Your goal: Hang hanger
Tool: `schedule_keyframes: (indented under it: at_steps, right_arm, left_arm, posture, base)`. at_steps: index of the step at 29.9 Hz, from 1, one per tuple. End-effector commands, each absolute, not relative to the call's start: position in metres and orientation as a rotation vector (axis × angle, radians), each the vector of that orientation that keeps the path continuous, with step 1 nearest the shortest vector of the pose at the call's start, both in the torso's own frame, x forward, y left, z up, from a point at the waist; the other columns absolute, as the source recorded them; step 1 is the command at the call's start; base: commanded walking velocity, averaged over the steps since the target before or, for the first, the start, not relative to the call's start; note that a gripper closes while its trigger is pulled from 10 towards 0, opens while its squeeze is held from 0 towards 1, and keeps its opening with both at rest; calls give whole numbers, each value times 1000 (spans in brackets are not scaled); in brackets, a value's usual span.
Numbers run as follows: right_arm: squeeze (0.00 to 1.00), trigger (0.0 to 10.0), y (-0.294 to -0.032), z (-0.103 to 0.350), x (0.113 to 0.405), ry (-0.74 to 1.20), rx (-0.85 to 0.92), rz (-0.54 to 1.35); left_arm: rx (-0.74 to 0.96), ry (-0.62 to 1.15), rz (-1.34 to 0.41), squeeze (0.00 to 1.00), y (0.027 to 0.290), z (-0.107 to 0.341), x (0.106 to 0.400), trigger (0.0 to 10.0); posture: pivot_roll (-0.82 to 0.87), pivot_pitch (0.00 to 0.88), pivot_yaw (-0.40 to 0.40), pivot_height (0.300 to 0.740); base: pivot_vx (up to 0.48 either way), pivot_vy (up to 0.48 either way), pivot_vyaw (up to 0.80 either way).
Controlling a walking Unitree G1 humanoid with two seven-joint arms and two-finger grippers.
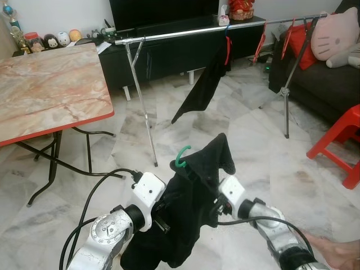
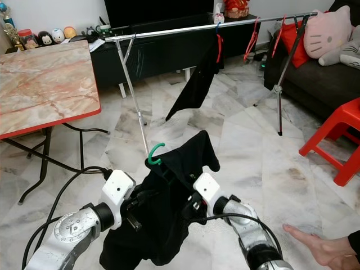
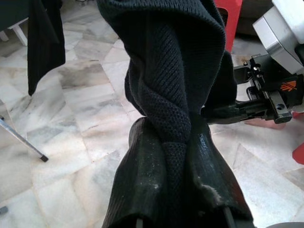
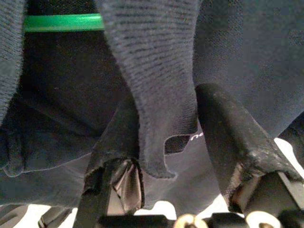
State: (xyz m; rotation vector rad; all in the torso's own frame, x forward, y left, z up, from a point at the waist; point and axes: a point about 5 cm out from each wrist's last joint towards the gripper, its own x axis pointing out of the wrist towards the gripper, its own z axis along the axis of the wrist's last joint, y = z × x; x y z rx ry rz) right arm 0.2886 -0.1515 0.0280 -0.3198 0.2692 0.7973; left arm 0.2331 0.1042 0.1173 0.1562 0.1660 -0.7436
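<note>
A black knit garment [image 1: 191, 197] hangs on a green hanger, whose hook [image 1: 181, 157] sticks up above the cloth between my two arms. My left gripper [image 3: 173, 137] is shut on a bunched fold of the garment. My right gripper [image 4: 166, 109] is at the garment's other side with its fingers apart; a flap of cloth hangs between them, and the hanger's green bar [image 4: 61, 22] runs just beyond. The silver drying rail [image 1: 185, 32] stands ahead. It carries a black cloth [image 1: 205, 84] on a red hanger and more red hangers [image 1: 261, 42] further right.
A marble-top folding table [image 1: 45, 90] stands at the left, and a dark TV cabinet [image 1: 169, 53] sits behind the rail. At the right are a dark sofa [image 1: 326, 84] and a red stool [image 1: 343, 140]. A person's bare foot is on the floor low on the right.
</note>
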Motion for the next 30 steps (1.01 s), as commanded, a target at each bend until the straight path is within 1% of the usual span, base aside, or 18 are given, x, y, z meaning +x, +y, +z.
schedule_keyframes:
  at_steps: [1, 21, 22, 24, 25, 26, 29, 30]
  right_arm:
    - [0, 0, -148, 27, 288, 278, -312, 814]
    - [0, 0, -145, 31, 291, 245, -306, 798]
    - [0, 8863, -146, 31, 291, 248, -310, 793]
    - [0, 8863, -146, 31, 291, 250, -314, 790]
    - [0, 10000, -149, 27, 290, 277, -325, 766]
    - [0, 10000, -149, 27, 290, 277, -325, 766]
    - [0, 10000, -153, 17, 285, 334, -327, 748]
    - [0, 10000, -153, 17, 285, 334, -327, 748]
  left_arm:
    - [168, 125, -731, 0, 106, 125, 237, 10000]
    - [166, 120, -728, 0, 104, 125, 238, 10000]
    - [166, 120, -727, 0, 104, 125, 238, 10000]
    - [166, 120, -727, 0, 104, 125, 238, 10000]
    - [172, 131, -700, 0, 108, 122, 240, 10000]
    - [172, 131, -700, 0, 108, 122, 240, 10000]
    - [199, 158, -573, 0, 123, 112, 248, 10000]
    - [199, 158, -573, 0, 123, 112, 248, 10000]
  posture:
    - [-44, 0, 25, 732]
    - [-43, 0, 25, 732]
    - [-43, 0, 25, 732]
    - [-43, 0, 24, 732]
    - [-43, 0, 24, 732]
    - [-43, 0, 24, 732]
    - [-47, 0, 25, 732]
    - [-47, 0, 25, 732]
  base:
    - [0, 0, 0]
    - [0, 0, 0]
    - [0, 0, 0]
    - [0, 0, 0]
    - [0, 0, 0]
    - [0, 0, 0]
    - [0, 0, 0]
    - [0, 0, 0]
